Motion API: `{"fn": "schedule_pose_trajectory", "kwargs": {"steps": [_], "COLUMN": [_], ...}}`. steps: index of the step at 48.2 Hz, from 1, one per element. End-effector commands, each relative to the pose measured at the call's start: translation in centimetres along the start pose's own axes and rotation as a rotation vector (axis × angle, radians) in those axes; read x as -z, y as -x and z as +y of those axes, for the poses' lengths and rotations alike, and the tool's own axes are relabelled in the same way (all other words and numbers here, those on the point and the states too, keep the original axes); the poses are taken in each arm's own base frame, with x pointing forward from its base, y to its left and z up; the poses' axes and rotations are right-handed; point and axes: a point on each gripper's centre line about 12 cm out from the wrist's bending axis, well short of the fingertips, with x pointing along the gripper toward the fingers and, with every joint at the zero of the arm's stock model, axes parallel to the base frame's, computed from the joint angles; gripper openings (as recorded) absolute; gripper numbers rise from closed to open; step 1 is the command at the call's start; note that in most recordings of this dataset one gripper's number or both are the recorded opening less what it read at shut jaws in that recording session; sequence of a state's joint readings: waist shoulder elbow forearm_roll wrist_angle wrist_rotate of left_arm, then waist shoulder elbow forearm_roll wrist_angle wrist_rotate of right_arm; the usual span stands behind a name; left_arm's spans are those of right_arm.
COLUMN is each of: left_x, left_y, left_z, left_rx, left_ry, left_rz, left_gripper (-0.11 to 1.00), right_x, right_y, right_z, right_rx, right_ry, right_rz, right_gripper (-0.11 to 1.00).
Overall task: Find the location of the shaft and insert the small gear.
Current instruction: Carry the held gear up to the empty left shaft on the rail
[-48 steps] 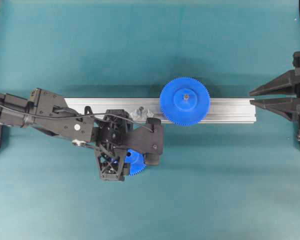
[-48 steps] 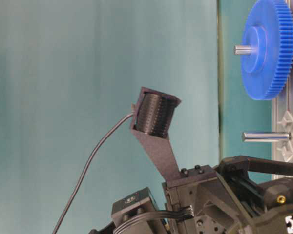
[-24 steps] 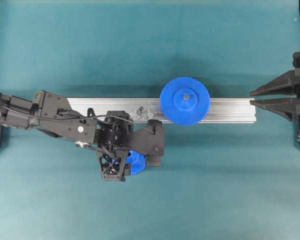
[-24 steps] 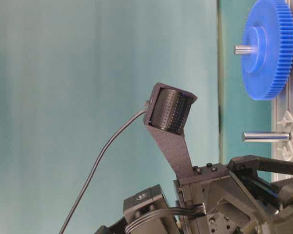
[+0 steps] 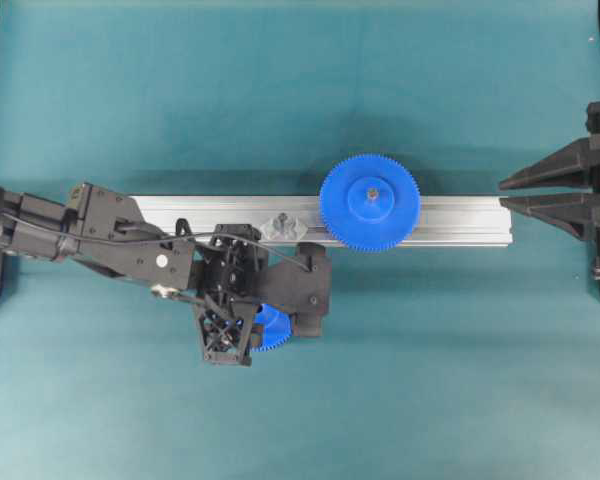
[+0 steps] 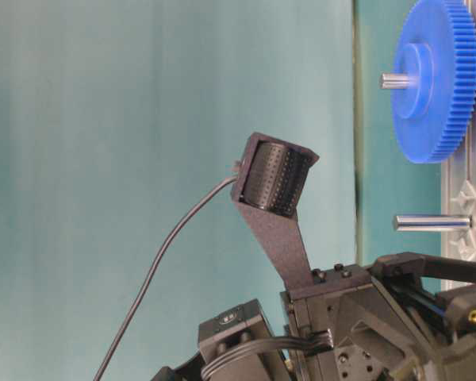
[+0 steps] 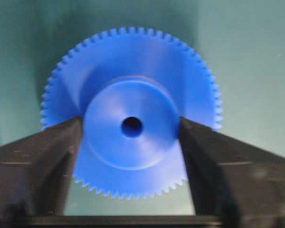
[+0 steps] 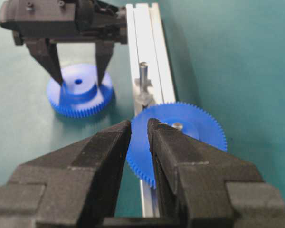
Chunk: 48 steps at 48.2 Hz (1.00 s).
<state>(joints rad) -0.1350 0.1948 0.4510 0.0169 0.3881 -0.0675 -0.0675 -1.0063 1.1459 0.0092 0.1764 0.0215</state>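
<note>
The small gear [image 5: 273, 327] lies flat on the teal mat in front of the rail, mostly hidden under my left wrist. My left gripper [image 8: 79, 81] points down on it, with a finger against each side of the raised hub [image 7: 132, 127]. The shaft [image 5: 280, 218] stands upright in its silvery mount on the rail, just behind the left gripper and left of the large gear; it also shows in the table-level view [image 6: 432, 223] and the right wrist view [image 8: 143, 76]. My right gripper [image 5: 505, 195] rests at the far right, jaws nearly together and empty.
The long aluminium rail [image 5: 460, 220] runs across the middle of the mat. The larger blue gear [image 5: 369, 202] sits on its own pin on the rail, right of the shaft. Black frame posts stand at both side edges.
My left arm has shifted slightly right and settled over the small gear, with the fingers now against its hub. The right arm has not moved.
</note>
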Motion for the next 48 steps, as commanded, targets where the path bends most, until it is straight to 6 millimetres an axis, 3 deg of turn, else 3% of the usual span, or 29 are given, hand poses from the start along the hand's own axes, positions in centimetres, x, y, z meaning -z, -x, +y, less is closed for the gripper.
{"fn": "schedule_pose_trajectory", "kwargs": {"steps": [1,10,28,48], "left_x": [-0.6,-1.3,-4.2,-5.0], "left_y": [0.5,1.5,6.4,9.2], "left_z": [0.1,0.1,0.2,4.8], "left_rx": [-0.001,-0.001,0.001,-0.085], "left_ry": [0.001,-0.012,-0.012,-0.082], "left_rz": [-0.023,-0.051,-0.190,-0.235], "left_gripper": [0.64,0.64,0.64,0.64], "right_x": [-0.2,-0.2,-0.2,-0.3], "right_y": [-0.1,-0.1,-0.1,-0.1], "right_z": [0.0,0.0,0.0,0.0], "right_rx": [0.002,0.002,0.002,0.002], "right_ry": [-0.009,-0.010,-0.009,-0.009], "right_rz": [-0.006,-0.006,-0.006,-0.011], "right_gripper": [0.35,0.35,0.35,0.35]}}
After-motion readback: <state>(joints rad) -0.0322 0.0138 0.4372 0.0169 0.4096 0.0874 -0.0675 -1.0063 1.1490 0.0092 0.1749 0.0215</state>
